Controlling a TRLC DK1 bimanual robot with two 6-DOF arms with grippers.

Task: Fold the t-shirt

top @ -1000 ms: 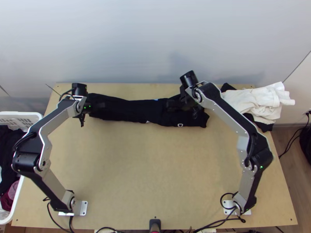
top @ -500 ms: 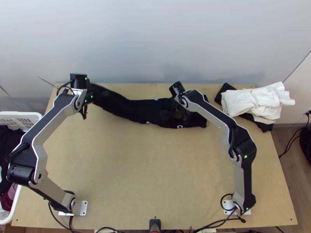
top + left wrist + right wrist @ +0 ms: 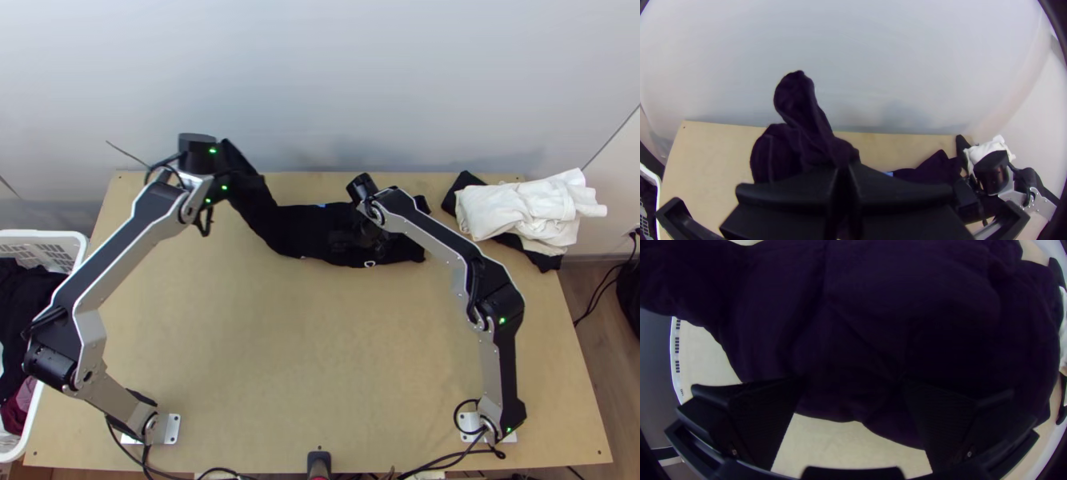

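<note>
T-shirt (image 3: 300, 234) lies in a long strip, one raised end pinched in the left gripper (image 3: 253, 182); over it, the right gripper (image 3: 339, 240) stands wide-jawed.

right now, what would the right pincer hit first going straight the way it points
Most likely the black shirt, which lies ahead of the open pincer; how near is hard to judge.
</note>
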